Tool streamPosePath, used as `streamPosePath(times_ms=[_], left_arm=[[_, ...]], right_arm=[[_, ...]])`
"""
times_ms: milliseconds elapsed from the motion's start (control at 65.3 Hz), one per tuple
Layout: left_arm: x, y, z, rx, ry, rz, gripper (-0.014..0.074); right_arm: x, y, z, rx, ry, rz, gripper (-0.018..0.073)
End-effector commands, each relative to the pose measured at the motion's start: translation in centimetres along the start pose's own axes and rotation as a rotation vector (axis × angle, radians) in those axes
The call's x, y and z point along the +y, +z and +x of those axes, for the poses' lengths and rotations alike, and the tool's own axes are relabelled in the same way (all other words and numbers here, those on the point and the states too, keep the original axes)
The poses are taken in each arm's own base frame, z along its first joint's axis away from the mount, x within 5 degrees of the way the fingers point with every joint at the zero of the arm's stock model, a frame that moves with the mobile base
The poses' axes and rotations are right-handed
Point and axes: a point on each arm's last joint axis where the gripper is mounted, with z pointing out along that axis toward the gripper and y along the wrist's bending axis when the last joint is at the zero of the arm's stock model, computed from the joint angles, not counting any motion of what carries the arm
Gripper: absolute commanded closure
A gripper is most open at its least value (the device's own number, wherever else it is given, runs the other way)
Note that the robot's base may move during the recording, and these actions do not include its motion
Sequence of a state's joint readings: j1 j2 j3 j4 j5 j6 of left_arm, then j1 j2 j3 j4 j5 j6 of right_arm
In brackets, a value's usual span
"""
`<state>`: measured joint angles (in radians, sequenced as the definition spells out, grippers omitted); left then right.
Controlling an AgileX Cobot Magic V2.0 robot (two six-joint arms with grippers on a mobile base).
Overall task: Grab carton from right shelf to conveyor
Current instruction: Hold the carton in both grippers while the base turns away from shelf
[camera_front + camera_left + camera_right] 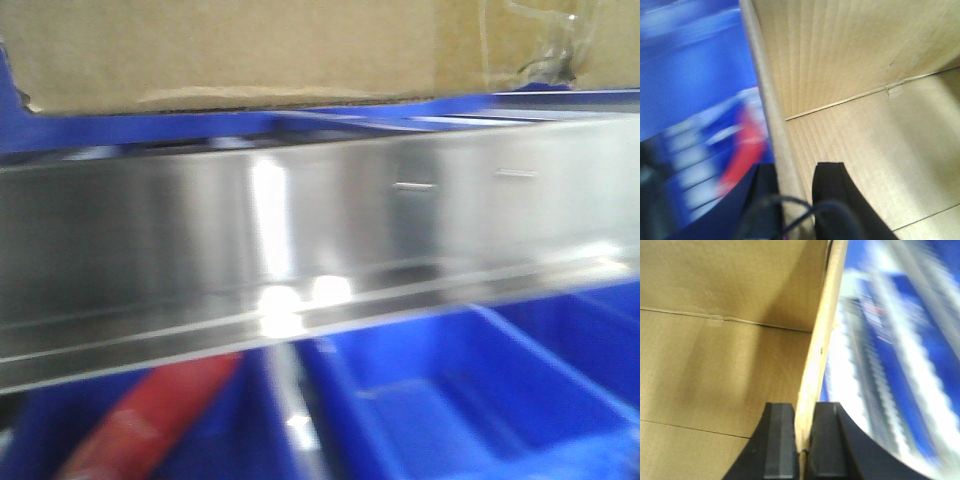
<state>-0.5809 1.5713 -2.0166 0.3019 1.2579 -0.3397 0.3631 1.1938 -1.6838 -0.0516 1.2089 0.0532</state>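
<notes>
In the front-facing view, the carton (230, 50) fills the top of the picture, a plain brown cardboard face with clear tape (540, 40) wrinkled at its upper right. Its bottom edge lies just above a blue band. I cannot tell whether it rests there or hangs clear. Below it, the right shelf (320, 230) shows its wide brushed-steel front lip from edge to edge, tilted slightly and bright with glare. Nearer and lower are blue bins (470, 400), and a blurred red object (150, 420) lies at the lower left. In the left wrist view, the left claw (797, 182) straddles the carton's (865, 75) left wall. One black finger (832, 185) is inside the box and the other outside, and the two are closed on the cardboard edge between them. The ribbed inner wall and floor of the box spread to the right, with smeared blue, white and red to the left. In the right wrist view, the right claw (802, 425) is clamped on the carton's (715, 365) right wall, its fingers tight against both sides of the edge. The box interior lies to the left, and blurred blue and white streaks to the right.
</notes>
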Motion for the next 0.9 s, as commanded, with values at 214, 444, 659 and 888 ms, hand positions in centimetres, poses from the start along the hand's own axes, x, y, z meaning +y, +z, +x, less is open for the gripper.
streamPosePath(times_ms=[214, 444, 659, 888], left_arm=[[-1.04, -1.15, -0.09, -0.033, -0.010, 0.099, 0.0613], [-1.04, -1.15, -0.09, -0.033, -0.010, 0.099, 0.0613], [-1.04, -1.15, -0.09, -0.033, -0.010, 0.099, 0.0613], [-1.04, -1.15, -0.09, -0.033, -0.010, 0.099, 0.0613]], right_arm=[[0.20, -0.41, -0.70, -0.088, 0.003, -0.028, 0.0627], [0.20, -0.41, -0.70, -0.088, 0.003, -0.028, 0.0627], [0.20, -0.41, -0.70, -0.088, 0.003, -0.028, 0.0627], [0.20, -0.41, -0.70, -0.088, 0.003, -0.028, 0.0627]])
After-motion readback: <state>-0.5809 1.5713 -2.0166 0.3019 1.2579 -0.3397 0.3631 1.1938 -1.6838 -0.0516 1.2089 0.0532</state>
